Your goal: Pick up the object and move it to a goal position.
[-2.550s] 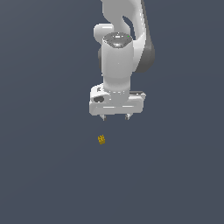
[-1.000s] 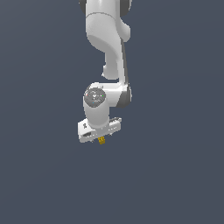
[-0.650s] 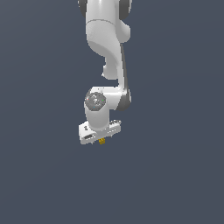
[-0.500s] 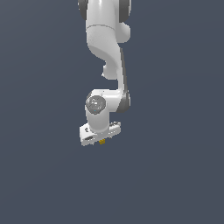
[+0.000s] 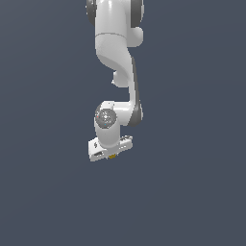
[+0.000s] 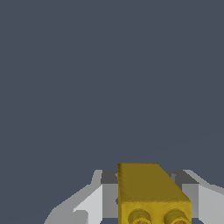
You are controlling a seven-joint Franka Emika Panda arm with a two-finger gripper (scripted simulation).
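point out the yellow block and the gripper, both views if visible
yellow block (image 6: pixel 146 181): wrist view, its flat upper face.
yellow block (image 5: pixel 112 155): exterior view, sliver visible under the gripper.
gripper (image 5: pixel 110 153): exterior view, between the fingertips.

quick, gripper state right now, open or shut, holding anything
Gripper: shut on the yellow block, which sits between the fingers in the wrist view; in the exterior view the block shows just under the gripper.
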